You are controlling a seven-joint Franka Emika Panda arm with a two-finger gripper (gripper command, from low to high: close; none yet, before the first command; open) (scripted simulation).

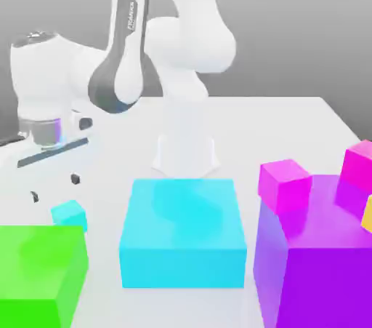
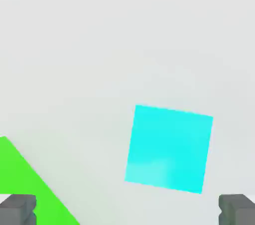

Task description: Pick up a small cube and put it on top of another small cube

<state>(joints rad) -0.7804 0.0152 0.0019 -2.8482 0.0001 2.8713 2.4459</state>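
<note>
The small cube, plain light cyan, rests on the white table just behind the green block, at the exterior view's left. My gripper hangs a little above and behind it, open, with nothing between its dark fingertips. In the hand view the small cube lies on the table ahead of the line between the two fingertips, and my gripper stands wide apart.
A large green block stands in front of the small cube, its corner close to one finger. A large cyan block sits mid-table. At the right, a large purple block carries small magenta cubes.
</note>
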